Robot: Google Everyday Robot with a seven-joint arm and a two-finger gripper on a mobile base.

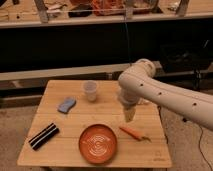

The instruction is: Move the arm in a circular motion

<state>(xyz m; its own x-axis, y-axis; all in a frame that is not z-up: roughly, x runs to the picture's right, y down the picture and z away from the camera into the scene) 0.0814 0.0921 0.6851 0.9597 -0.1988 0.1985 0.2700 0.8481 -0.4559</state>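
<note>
The arm (165, 95) is cream-white, made of thick rounded tube segments with small dark holes, and reaches in from the right edge over the wooden table (70, 122). Its bulbous joint sits above the table's right-back part. From there the narrow beige gripper (129, 116) points straight down, hanging high above the tabletop between the clear cup (90, 91) and the carrot (133, 133). Nothing is seen held in the gripper.
An orange plate (98, 143) lies at the front middle. A blue sponge (66, 105) rests at the left, and a black striped bar (43, 136) lies at the front left. A dark shelf unit with clutter stands behind the table.
</note>
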